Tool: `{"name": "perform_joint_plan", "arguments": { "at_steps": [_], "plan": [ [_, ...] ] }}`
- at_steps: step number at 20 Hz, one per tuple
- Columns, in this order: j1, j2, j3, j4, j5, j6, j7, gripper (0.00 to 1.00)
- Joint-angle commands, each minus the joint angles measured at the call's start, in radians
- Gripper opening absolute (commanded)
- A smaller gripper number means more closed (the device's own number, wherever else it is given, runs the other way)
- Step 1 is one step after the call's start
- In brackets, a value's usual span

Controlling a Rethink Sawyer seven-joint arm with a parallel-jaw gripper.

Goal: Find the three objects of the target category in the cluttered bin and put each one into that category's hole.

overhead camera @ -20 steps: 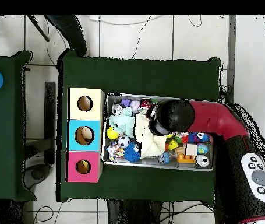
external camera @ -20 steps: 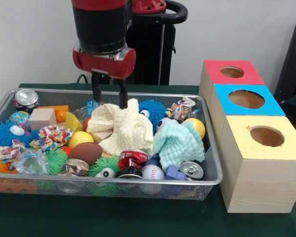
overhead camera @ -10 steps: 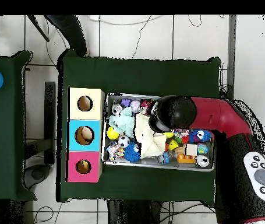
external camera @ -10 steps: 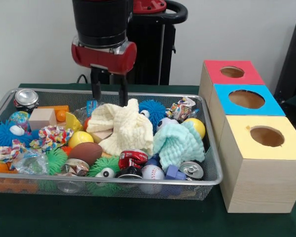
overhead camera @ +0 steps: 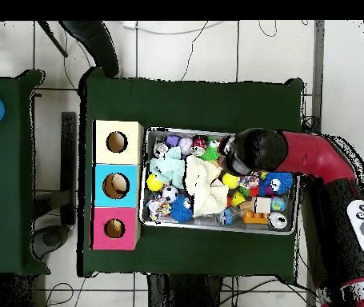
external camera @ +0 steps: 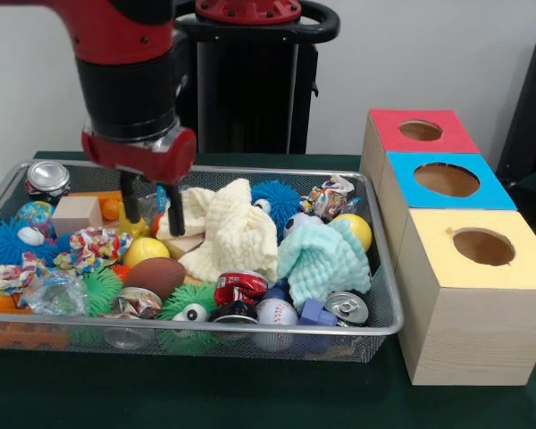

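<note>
My gripper (external camera: 153,211) is open, its two black fingers hanging over the things in the wire bin (external camera: 250,172), left of the cream cloth (external camera: 221,231). Nothing is between the fingers; a yellow ball (external camera: 145,250) lies just below them. A mint cloth (external camera: 322,259), brown football (external camera: 154,275), baseball (external camera: 275,313), red crushed can (external camera: 241,286) and a silver can (external camera: 347,307) fill the bin's middle and front. Three holed boxes stand to the right: red (external camera: 420,132), blue (external camera: 447,179), yellow (external camera: 482,246). In the overhead view the arm's head (overhead camera: 254,152) hides the gripper.
An upright can (external camera: 47,179), wooden block (external camera: 76,214), blue spiky balls (external camera: 277,197), green spiky ball (external camera: 100,290) and knotted rope toys (external camera: 94,243) crowd the bin. Overhead, the boxes (overhead camera: 116,185) line the bin's left side on the green table (overhead camera: 193,100).
The gripper has moved left in the front view and come lower, from above the cream cloth to over the yellow ball. It stays open and empty.
</note>
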Motion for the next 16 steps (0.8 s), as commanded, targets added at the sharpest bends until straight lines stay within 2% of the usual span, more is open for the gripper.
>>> {"name": "perform_joint_plan", "arguments": {
  "at_steps": [1, 6, 8, 11, 13, 14, 16],
  "plan": [
    [0.012, 0.205, 0.082, -0.276, -0.092, 0.168, -0.408, 1.0],
    [0.034, 0.269, 0.087, -0.347, -0.097, 0.156, -0.415, 1.0],
    [0.031, 0.326, 0.086, -0.414, -0.081, 0.221, -0.429, 1.0],
    [0.036, 0.436, 0.118, -0.579, -0.089, 0.293, -0.525, 1.0],
    [0.047, 0.468, 0.124, -0.635, -0.1, 0.309, -0.541, 1.0],
    [0.054, 0.479, 0.125, -0.653, -0.102, 0.312, -0.543, 1.0],
    [0.054, 0.481, 0.122, -0.637, -0.103, 0.285, -0.536, 1.0]
  ]
}}
